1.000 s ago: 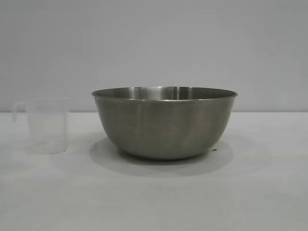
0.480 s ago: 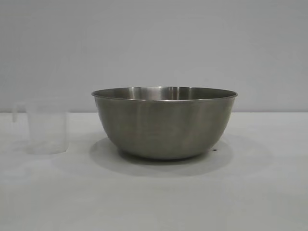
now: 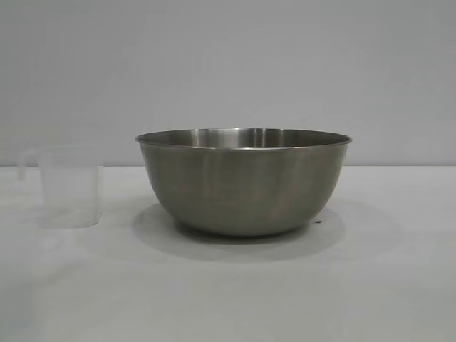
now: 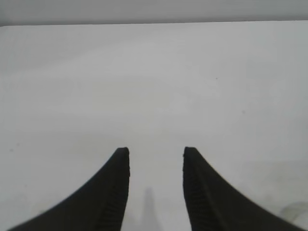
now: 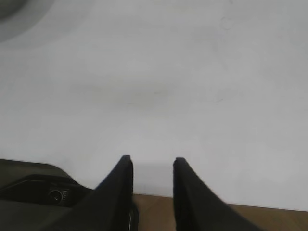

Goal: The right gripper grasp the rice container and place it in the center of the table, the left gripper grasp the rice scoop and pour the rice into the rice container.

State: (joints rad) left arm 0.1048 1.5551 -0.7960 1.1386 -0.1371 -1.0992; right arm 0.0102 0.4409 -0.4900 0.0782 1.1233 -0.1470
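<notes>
The rice container (image 3: 242, 185), a large brushed steel bowl, stands upright in the middle of the table (image 3: 228, 292). Its inside is hidden from this level view. To its left, a little apart, the rice scoop (image 3: 69, 189) stands upright, a clear plastic cup with its handle on the far left side. No rice shows. Neither arm appears in the exterior view. My left gripper (image 4: 156, 151) hangs open over bare table with nothing between its fingers. Over the table's edge, my right gripper (image 5: 152, 160) is open and holds nothing too.
A tiny dark speck (image 3: 318, 221) lies by the bowl's right foot. In the right wrist view the white table ends at a brown floor strip (image 5: 154, 211), with a black piece of equipment (image 5: 38, 195) beside it. A plain grey wall (image 3: 228, 64) stands behind.
</notes>
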